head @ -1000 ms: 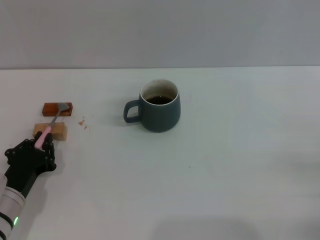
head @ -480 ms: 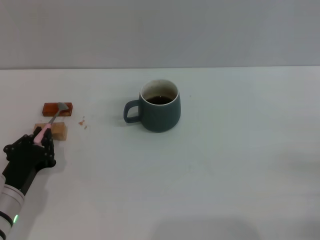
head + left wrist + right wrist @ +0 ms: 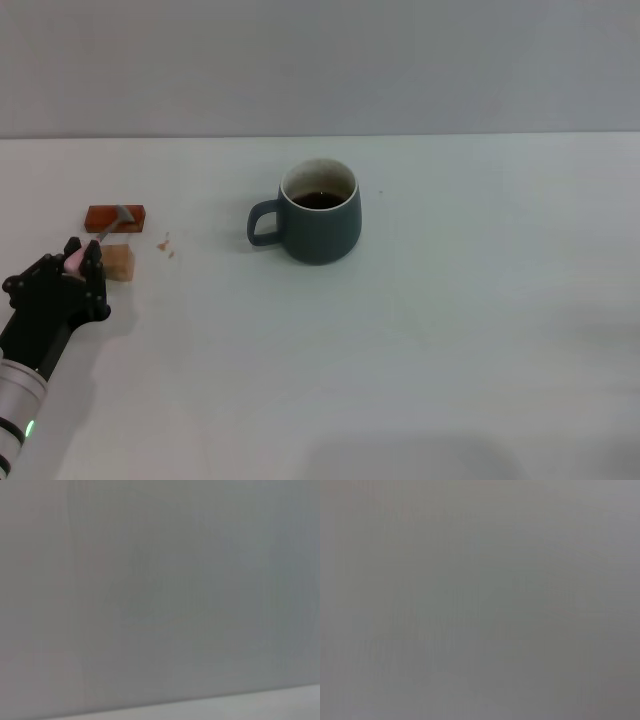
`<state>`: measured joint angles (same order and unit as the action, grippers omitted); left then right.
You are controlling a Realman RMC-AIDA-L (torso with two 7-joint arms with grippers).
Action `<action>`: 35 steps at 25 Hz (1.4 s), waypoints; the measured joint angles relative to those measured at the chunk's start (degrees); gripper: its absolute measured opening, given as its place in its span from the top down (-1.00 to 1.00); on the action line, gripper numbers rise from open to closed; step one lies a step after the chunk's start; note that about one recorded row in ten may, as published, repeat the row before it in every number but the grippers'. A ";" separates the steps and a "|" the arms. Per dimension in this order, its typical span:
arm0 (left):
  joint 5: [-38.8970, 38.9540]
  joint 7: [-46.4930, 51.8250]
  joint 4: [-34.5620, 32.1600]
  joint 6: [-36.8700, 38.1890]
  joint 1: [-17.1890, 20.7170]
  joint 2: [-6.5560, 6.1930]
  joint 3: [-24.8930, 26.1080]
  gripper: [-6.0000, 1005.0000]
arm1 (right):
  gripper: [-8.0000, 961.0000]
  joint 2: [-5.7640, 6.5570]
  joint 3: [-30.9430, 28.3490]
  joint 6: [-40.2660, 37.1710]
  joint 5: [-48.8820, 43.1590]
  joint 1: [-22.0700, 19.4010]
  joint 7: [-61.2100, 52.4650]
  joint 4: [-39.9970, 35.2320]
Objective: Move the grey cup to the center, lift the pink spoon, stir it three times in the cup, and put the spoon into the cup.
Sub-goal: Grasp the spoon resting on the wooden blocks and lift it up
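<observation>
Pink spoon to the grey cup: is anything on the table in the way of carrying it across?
Nothing visible. The left gripper is holding the pink spoon over the tan block and reddish-brown block. The table toward the grey cup shows only small crumbs.

Left pincer point(image 3: 72, 262) is matte black; its silver forearm carries a green light.

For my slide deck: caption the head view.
Left gripper grips the spoon over two blocks; cup waits mid-table.
</observation>
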<state>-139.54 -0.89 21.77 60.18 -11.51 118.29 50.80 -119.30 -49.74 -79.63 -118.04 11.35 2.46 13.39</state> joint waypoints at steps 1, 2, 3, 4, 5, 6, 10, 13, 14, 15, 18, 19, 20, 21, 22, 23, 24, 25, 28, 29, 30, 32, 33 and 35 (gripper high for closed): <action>-0.01 0.00 0.17 0.16 0.01 -0.02 0.00 0.66 | 0.99 0.00 0.00 0.00 0.00 0.00 0.00 0.00; -0.04 0.01 0.64 0.52 0.08 -0.11 0.00 0.66 | 0.99 0.03 0.00 0.00 0.00 -0.01 0.00 -0.01; -0.04 0.01 0.64 0.52 0.08 -0.11 0.00 0.66 | 0.99 0.03 0.00 0.00 0.00 -0.01 0.00 -0.01; -0.08 0.01 0.90 0.78 0.17 -0.15 0.00 0.67 | 0.99 0.03 0.00 0.00 0.00 -0.01 0.00 -0.01; -0.10 0.01 1.04 0.99 0.23 -0.17 0.00 0.67 | 0.99 0.03 0.00 0.00 0.00 -0.01 0.00 -0.01; -0.14 0.02 1.19 1.37 0.29 -0.17 0.00 0.67 | 0.98 0.03 0.00 0.00 0.01 -0.01 0.00 -0.02; -0.14 0.02 1.26 2.44 0.34 -0.18 -0.01 0.68 | 0.98 0.04 0.00 0.00 0.09 -0.01 0.00 -0.04; -0.14 0.02 1.33 2.90 0.35 -0.24 -0.01 0.68 | 0.98 0.04 0.00 0.00 0.11 -0.01 0.00 -0.04; -0.14 0.02 1.34 3.00 0.35 -0.25 0.00 0.68 | 0.98 0.04 0.00 0.00 0.11 -0.01 0.00 -0.03; -0.14 0.02 1.46 3.11 0.35 -0.26 0.00 0.68 | 0.98 0.04 0.00 0.00 0.12 -0.01 0.00 -0.03; -0.17 0.02 1.84 3.51 0.37 -0.32 0.00 0.69 | 0.98 0.04 0.00 0.00 0.14 -0.02 0.00 -0.04; -0.19 0.02 1.88 3.69 0.39 -0.33 -0.01 0.69 | 0.98 0.04 0.00 0.00 0.14 -0.04 0.00 -0.03; -0.21 0.02 1.92 4.21 0.42 -0.34 0.00 0.69 | 0.98 0.04 0.00 0.00 0.16 -0.08 0.00 -0.04; -0.21 0.02 1.92 4.21 0.42 -0.34 0.00 0.69 | 0.98 0.04 0.00 0.00 0.16 -0.08 0.00 -0.04; -0.21 0.02 1.93 4.86 0.41 -0.35 0.00 0.69 | 0.98 0.04 0.00 0.00 0.17 -0.08 0.00 -0.04; -0.21 0.02 1.93 4.86 0.41 -0.35 0.00 0.69 | 0.98 0.04 0.00 0.01 0.17 -0.11 0.00 -0.03; -0.22 0.06 1.94 5.07 0.34 -0.38 0.00 0.69 | 0.98 0.04 0.00 0.00 0.16 -0.13 0.00 -0.03; -0.22 0.12 1.95 5.20 0.24 -0.43 -0.01 0.69 | 0.98 0.04 0.00 0.00 0.16 -0.17 0.00 -0.03; -0.22 0.29 2.33 5.30 -0.08 -0.56 0.00 0.69 | 0.99 0.04 0.00 0.00 0.15 -0.18 0.00 -0.03; -0.22 0.26 2.54 5.30 -0.09 -0.60 -0.01 0.69 | 0.99 0.04 0.00 0.00 0.15 -0.19 0.01 -0.03; -0.29 0.19 2.98 5.30 -0.11 -0.71 0.00 0.69 | 0.99 0.04 0.00 0.00 0.14 -0.22 0.01 -0.03; -1.27 0.18 4.34 5.30 -0.12 -1.07 0.23 0.70 | 0.98 0.04 0.00 -0.01 0.11 -0.26 0.01 -0.03; -1.27 0.18 4.34 5.30 -0.12 -1.07 0.23 0.70 | 0.98 0.04 0.00 -0.01 0.11 -0.26 0.01 -0.03; -2.56 0.21 6.13 5.06 -0.03 -1.53 0.77 0.70 | 0.98 0.04 0.00 -0.05 0.09 -0.27 0.01 -0.03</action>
<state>-142.10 -0.69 27.91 65.24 -11.54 116.76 51.58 -119.26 -49.75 -79.69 -117.94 11.07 2.47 13.36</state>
